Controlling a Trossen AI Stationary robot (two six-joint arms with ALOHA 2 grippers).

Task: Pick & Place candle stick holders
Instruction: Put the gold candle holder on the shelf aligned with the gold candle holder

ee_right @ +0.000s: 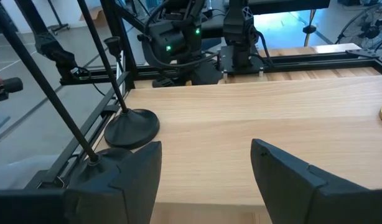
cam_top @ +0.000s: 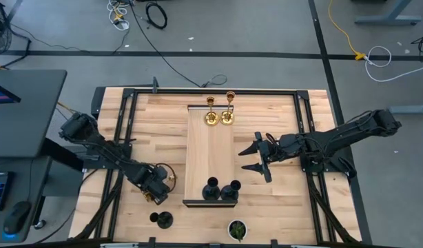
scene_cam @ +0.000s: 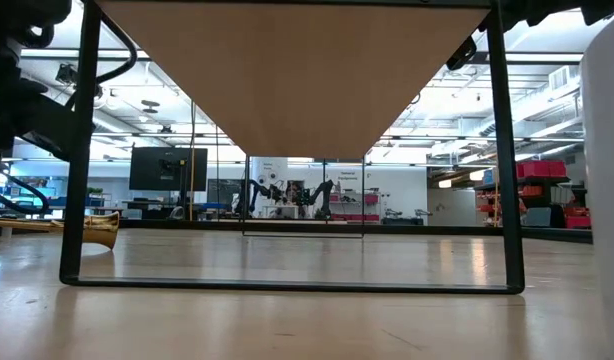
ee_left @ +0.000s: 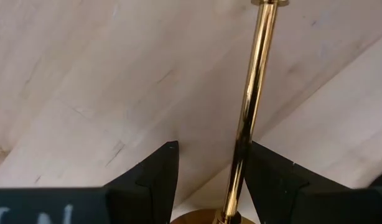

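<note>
the left pincer (cam_top: 163, 184), spread, straddles a gold candle stick holder (ee_left: 250, 106) lying on the table (cam_top: 280, 200) (near-left of the raised board (cam_top: 210, 148)); the right pincer (cam_top: 256, 157) hovers spread.

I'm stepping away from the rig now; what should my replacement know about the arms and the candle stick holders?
Left end effector: low at the table's front left, fingers open around the stem of a gold holder lying on the table; no firm grip visible.
Right end effector: open, empty, hovering just right of the raised wooden shelf.
On the shelf: two gold holders at the back end, two black holders at the front end.
Off the shelf: one black holder on the table at front left.
Left: probably the gold holder between the left fingers and that black one.
</note>
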